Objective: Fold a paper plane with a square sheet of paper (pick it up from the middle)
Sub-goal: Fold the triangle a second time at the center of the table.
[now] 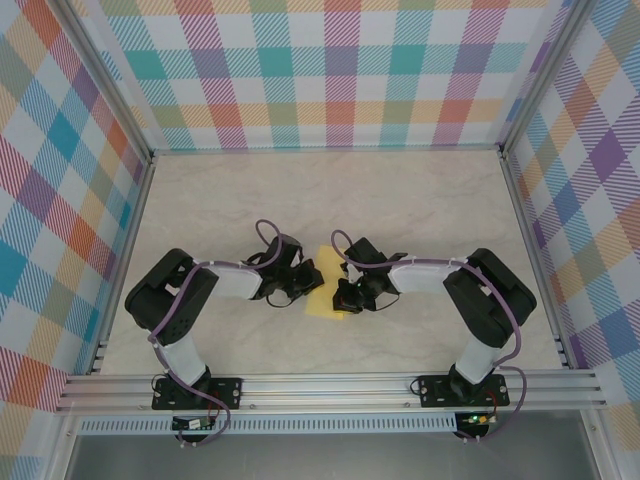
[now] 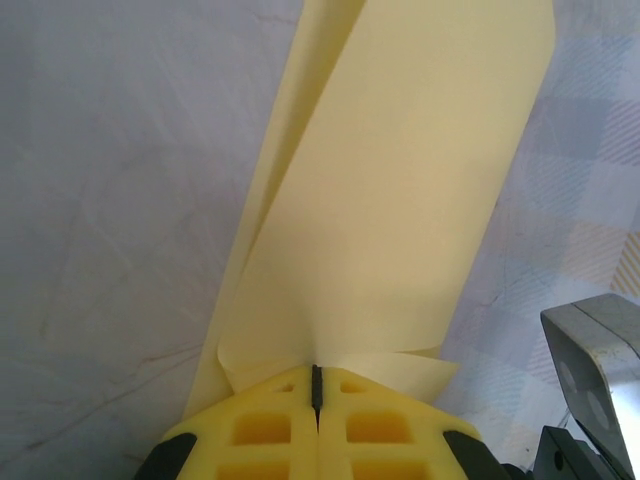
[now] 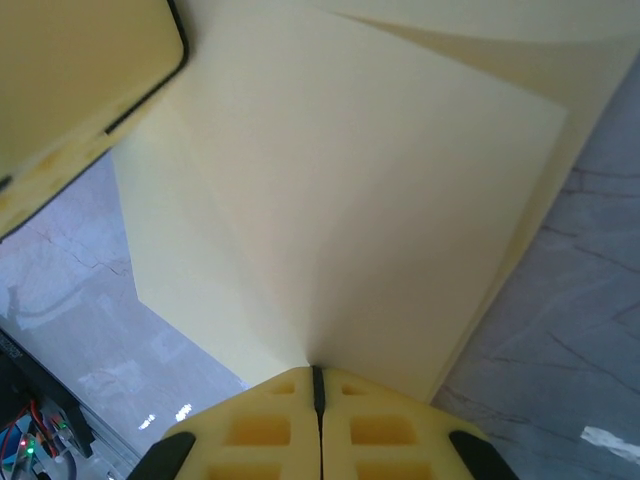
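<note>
the left end effector (image 2: pixel 317 385) is closed, its tips pressing on the square sheet of paper (image 2: pixel 400 200). its yellow foam fingers (image 2: pixel 265 430) are pressed together, and the sheet lies under and ahead of them in folded layers. the right end effector (image 3: pixel 317 378) is also closed, pressing the paper down at a spot where faint creases fan out. seen from above, both arms meet over the middle of the pale marbled tabletop (image 1: pixel 400 200), with the yellow sheet pressed down under them.

Pale marble-patterned table (image 1: pixel 400 200), metal-framed, aluminium rail (image 1: pixel 330 385) along its near edge
</note>
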Controlling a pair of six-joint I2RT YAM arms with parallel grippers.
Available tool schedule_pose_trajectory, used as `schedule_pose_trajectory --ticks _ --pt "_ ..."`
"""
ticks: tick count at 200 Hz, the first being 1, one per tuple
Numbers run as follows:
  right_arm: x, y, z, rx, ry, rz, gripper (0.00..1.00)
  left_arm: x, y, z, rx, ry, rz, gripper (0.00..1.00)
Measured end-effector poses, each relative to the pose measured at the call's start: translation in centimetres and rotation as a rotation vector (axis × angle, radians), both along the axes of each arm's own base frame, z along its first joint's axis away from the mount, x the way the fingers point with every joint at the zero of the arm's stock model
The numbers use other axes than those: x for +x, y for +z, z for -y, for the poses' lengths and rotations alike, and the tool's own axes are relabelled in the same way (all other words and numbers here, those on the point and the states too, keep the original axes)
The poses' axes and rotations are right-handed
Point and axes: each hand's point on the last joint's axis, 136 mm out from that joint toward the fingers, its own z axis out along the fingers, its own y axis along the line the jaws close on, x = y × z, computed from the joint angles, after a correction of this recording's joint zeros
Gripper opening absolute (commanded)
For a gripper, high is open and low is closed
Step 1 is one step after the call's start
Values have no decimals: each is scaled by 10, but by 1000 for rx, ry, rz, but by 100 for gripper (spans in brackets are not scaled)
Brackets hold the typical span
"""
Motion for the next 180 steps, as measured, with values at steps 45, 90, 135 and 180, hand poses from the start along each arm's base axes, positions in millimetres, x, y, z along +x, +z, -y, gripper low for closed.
schedule_pose_trajectory --ticks 45,90,135,180 --pt "0 0 0 0 12 4 5 12 0 -11 15 15 15 0" --pt "0 0 0 2 15 1 5 21 0 -18 15 23 14 0" --pt "0 0 0 4 15 -1 6 35 2 -33 45 53 13 0" --pt "0 0 -1 -2 15 -8 6 34 31 -32 12 51 51 0"
